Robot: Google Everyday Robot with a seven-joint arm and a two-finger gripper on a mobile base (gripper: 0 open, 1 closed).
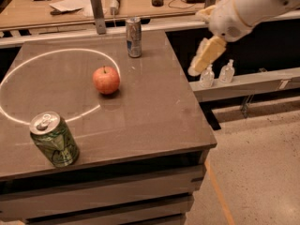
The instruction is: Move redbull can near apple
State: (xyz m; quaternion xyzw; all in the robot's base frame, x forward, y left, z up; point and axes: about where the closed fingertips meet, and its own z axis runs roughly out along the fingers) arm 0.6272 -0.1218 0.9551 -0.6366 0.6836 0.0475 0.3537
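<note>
Dim warm light, claw right of table

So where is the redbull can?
In the camera view the redbull can stands at the far edge of the table, behind the apple; the gripper hangs off its right side.

An apple sat on a table, toward its middle. The redbull can stood behind the apple and slightly to its right, well apart from it, near the table's far edge. A second can stood in front of the apple, to its left. The gripper hung to the apple's right, past the table's side edge. Two small bottles stood on a ledge there.
</note>
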